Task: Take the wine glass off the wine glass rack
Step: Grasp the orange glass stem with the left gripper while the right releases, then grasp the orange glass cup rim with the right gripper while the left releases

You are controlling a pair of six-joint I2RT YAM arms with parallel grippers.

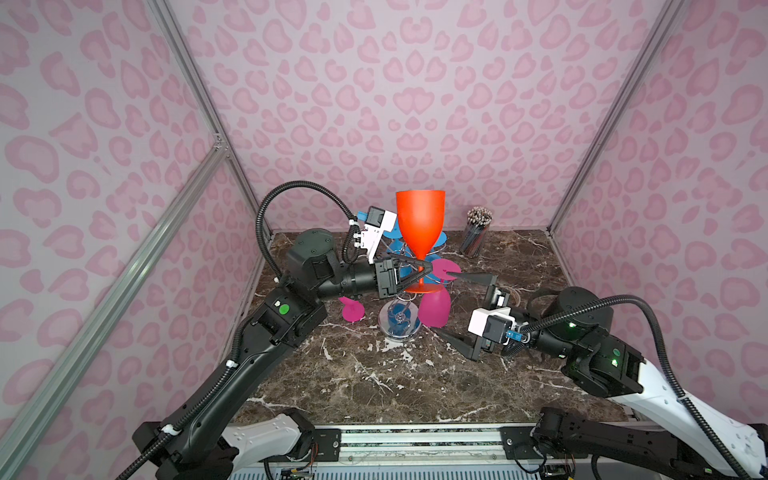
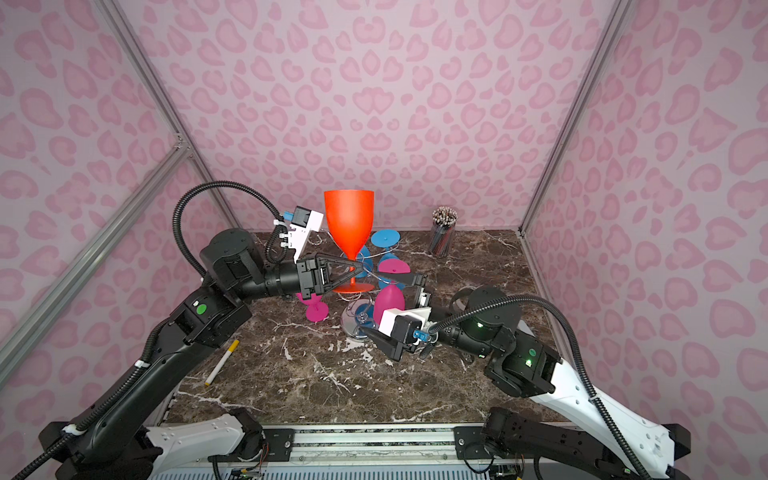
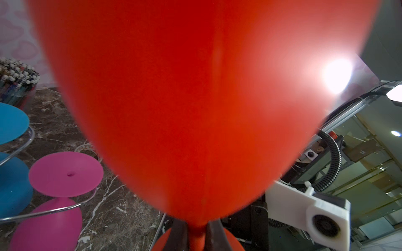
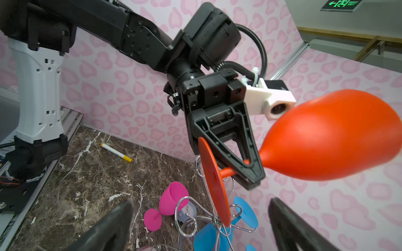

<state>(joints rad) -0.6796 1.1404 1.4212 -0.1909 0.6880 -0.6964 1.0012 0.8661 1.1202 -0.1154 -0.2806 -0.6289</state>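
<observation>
An orange wine glass [image 1: 419, 224] [image 2: 349, 224] stands upright in the air over the chrome wine glass rack [image 1: 401, 324] [image 2: 353, 322]. My left gripper [image 1: 424, 268] [image 2: 353, 270] [image 3: 196, 234] is shut on its stem, just under the bowl [image 3: 174, 108]. In the right wrist view the glass [image 4: 326, 139] has its foot close to the rack's wire top [image 4: 189, 217]; whether they touch is unclear. My right gripper [image 1: 446, 303] [image 2: 371, 299] [image 4: 200, 201] is open wide beside the rack, holding nothing.
Blue glasses [image 2: 385, 238] and a pink glass [image 1: 434, 305] hang on the rack. Another pink glass [image 1: 351, 309] [image 4: 171, 200] lies on the marble table left of the base. A cup of pencils [image 1: 478, 232] stands at the back. A white marker [image 2: 222, 361] lies front left.
</observation>
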